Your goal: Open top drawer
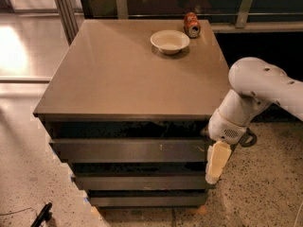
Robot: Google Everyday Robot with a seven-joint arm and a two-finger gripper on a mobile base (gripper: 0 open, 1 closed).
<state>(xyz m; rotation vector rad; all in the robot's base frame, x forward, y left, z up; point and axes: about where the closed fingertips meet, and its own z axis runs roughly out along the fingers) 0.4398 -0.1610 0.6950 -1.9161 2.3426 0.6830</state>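
Observation:
The top drawer is the widest of three dark grey-brown handleless fronts under the brown countertop. A dark gap shows above it, and a pale scratch lies right of its middle. Two narrower fronts sit stepped back below it. My white arm reaches down from the right. My gripper, cream-coloured, hangs at the right end of the top drawer front, overlapping its corner and reaching down to the second front. Whether it touches the drawer does not show.
A white bowl and a red can on its side sit at the back right of the countertop. A black object lies on the speckled floor at bottom left. Metal posts stand behind at left.

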